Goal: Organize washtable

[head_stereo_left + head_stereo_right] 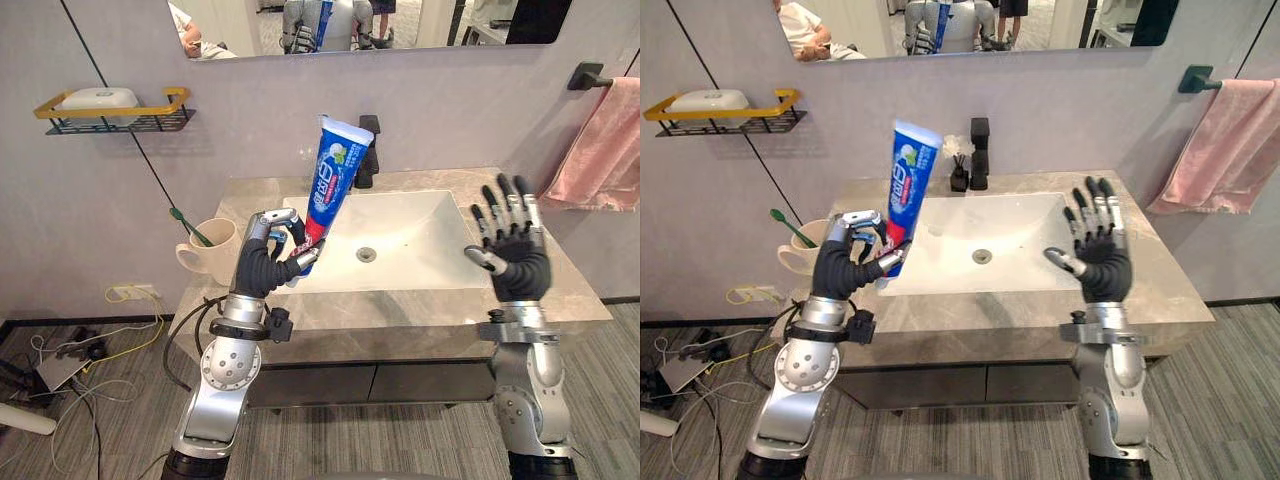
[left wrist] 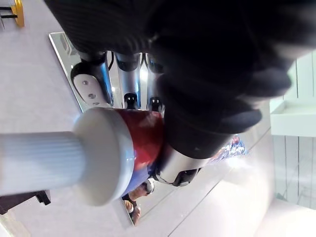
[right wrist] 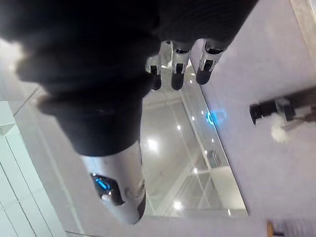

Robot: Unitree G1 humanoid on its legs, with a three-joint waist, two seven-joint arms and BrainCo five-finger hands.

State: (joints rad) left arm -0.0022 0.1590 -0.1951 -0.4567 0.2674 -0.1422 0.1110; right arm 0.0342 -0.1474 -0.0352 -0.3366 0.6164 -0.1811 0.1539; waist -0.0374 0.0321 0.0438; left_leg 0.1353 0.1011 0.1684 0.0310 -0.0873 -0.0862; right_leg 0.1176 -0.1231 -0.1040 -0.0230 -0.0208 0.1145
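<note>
**Left hand [image 1: 268, 262] grips a toothpaste tube above the washtable's left front**

Its fingers and thumb are curled round the red lower end of a blue plastic toothpaste tube [image 1: 330, 180]. The tube stands nearly upright, white ribbed cap [image 2: 44, 158] down and crimped end up and leaning slightly right. It is held clear of the counter, over the left front corner of the white rectangular basin [image 1: 410, 235].

Just left of that hand a cream ceramic mug [image 1: 212, 250] sits on the grey-brown stone countertop [image 1: 565, 290]. A green toothbrush [image 1: 185, 222] leans out of the mug toward the wall.

Behind the basin stands a black faucet [image 1: 980, 150], which the raised tube partly covers in the left eye view. A small black holder with a white tuft [image 1: 958, 160] is beside the faucet.

The right hand [image 1: 515, 250] is raised over the counter's right side, fingers straight and spread, holding nothing.

On the wall:
- At the left, a black wire shelf with a yellow rail [image 1: 150, 112] carries a white soap dish [image 1: 98, 98].
- At the right, a pink towel [image 1: 605, 150] hangs from a dark bar.
- Above the basin, a mirror [image 1: 1060, 25] reflects a seated person [image 1: 805, 30].
</note>
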